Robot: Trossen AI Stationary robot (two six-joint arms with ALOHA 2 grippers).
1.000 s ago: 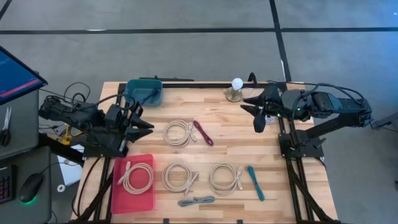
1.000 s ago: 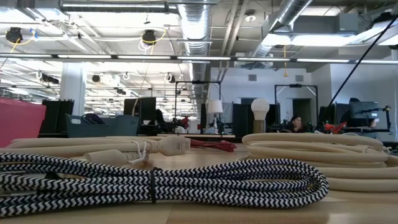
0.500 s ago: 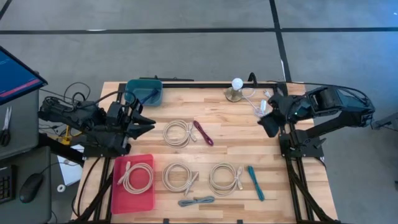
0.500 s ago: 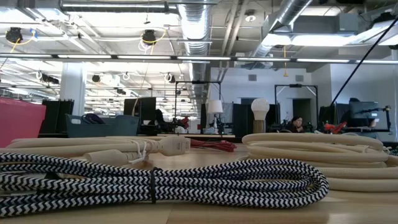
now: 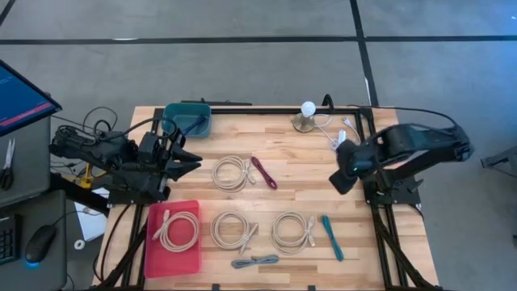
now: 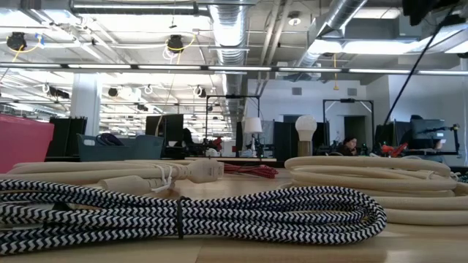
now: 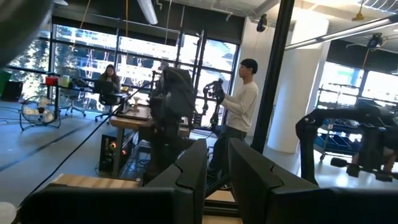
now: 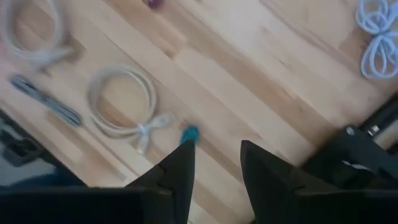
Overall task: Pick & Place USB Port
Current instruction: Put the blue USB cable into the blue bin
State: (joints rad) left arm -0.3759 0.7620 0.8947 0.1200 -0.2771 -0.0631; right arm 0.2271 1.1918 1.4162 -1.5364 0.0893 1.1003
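Three coiled beige USB cables lie on the wooden table: one at mid-table (image 5: 232,172), two nearer the front (image 5: 232,230) (image 5: 292,232). Another beige cable (image 5: 179,229) rests in the red tray (image 5: 156,259). My right gripper (image 5: 339,176) hangs over the table's right middle, pointing down, open with nothing between its fingers (image 8: 217,152). Below it the right wrist view shows a beige coil (image 8: 121,102) and the teal cable's tip (image 8: 189,132). My left gripper (image 5: 184,158) waits at the left edge, its fingers slightly open and empty (image 7: 217,149).
A teal bin (image 5: 187,120) stands at the back left and a small lamp (image 5: 306,115) with a white cable (image 5: 339,133) at the back. A maroon cable (image 5: 263,172), a teal cable (image 5: 331,237) and a grey braided cable (image 5: 254,261) also lie on the table.
The right arm swung from beside the lamp toward the front, and its gripper now points down over the table's right middle. The left arm has not moved.
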